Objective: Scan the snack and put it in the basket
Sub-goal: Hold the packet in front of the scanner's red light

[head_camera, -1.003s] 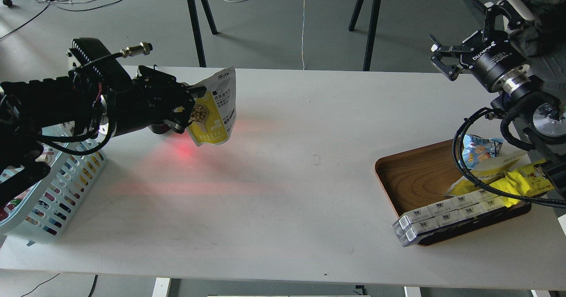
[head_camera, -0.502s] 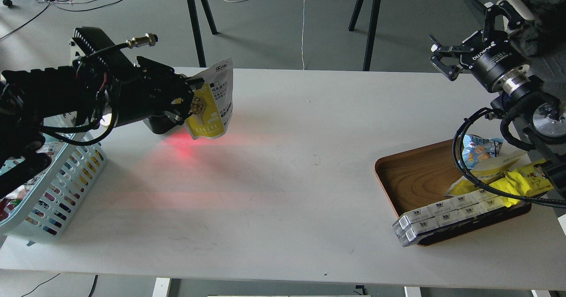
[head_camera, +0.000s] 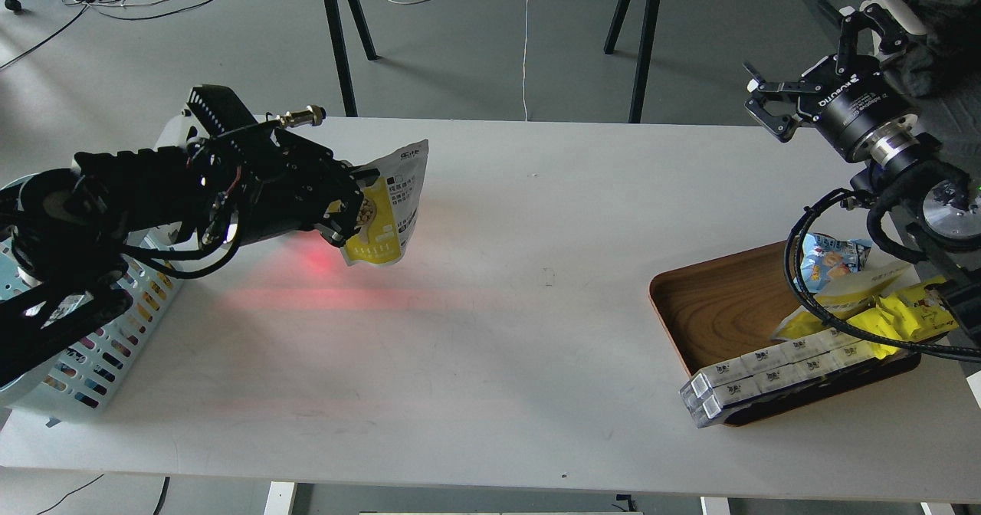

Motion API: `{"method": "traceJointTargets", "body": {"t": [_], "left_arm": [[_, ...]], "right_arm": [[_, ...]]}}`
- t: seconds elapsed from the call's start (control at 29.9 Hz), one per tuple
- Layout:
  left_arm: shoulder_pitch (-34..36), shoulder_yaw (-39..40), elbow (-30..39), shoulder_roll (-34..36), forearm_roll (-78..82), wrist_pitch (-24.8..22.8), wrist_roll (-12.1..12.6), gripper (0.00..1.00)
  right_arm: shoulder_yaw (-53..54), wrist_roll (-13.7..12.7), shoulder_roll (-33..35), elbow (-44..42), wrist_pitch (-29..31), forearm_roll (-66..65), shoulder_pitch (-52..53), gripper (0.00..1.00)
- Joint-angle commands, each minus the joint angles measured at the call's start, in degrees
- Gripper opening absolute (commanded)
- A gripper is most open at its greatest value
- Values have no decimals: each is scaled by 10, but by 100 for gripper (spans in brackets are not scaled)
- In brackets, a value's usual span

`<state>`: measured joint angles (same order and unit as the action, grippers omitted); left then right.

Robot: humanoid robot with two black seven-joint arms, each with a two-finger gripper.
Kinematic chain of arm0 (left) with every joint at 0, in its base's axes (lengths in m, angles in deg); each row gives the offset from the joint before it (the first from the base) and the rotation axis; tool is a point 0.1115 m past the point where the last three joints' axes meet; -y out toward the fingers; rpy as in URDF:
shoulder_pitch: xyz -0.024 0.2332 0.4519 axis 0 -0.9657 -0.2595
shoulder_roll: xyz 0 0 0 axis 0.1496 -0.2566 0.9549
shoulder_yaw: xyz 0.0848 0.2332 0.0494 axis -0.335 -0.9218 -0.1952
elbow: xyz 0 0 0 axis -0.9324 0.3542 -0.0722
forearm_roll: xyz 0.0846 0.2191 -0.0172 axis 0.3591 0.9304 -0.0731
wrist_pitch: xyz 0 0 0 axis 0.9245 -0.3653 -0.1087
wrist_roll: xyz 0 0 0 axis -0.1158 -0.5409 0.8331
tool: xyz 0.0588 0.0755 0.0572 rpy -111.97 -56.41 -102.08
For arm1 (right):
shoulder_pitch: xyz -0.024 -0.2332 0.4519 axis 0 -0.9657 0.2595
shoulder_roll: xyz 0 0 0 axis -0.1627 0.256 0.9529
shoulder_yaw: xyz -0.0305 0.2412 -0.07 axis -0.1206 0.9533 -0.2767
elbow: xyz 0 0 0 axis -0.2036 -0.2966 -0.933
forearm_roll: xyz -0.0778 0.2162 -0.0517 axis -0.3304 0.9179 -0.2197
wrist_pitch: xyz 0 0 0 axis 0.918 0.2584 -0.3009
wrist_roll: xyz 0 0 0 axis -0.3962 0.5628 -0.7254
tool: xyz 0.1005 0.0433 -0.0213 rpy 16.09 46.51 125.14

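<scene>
My left gripper (head_camera: 356,201) is shut on the snack (head_camera: 391,205), a flat yellow pouch with a nut picture and white printed back. It hangs upright just above the white table (head_camera: 498,308), over a red glow of light on the table top. The light blue slotted basket (head_camera: 107,331) stands at the table's left edge, mostly hidden behind my left arm. My right gripper (head_camera: 766,105) is open and empty, raised above the table's far right corner.
A brown wooden tray (head_camera: 720,308) at the right holds a blue packet (head_camera: 831,258), bright yellow wrappers (head_camera: 904,312) and long white boxes (head_camera: 774,373) that overhang its front edge. Table legs and cables stand beyond the far edge.
My left arm has swung to the right and a little lower, carrying the pouch with it. The arm now covers more of the basket. The right arm has not moved.
</scene>
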<state>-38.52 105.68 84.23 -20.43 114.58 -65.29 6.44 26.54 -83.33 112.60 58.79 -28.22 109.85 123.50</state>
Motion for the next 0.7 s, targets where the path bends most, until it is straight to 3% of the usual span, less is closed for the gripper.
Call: {"method": "traceJointTargets", "body": {"t": [0.0, 0.67], "left_arm": [[0, -8, -2, 0, 0, 0, 2, 0], [65, -29, -2, -11, 0, 0, 15, 0]], "right_arm": [[0, 0, 0, 0, 0, 0, 0, 98], [0, 0, -12, 0, 0, 0, -1, 98]]}}
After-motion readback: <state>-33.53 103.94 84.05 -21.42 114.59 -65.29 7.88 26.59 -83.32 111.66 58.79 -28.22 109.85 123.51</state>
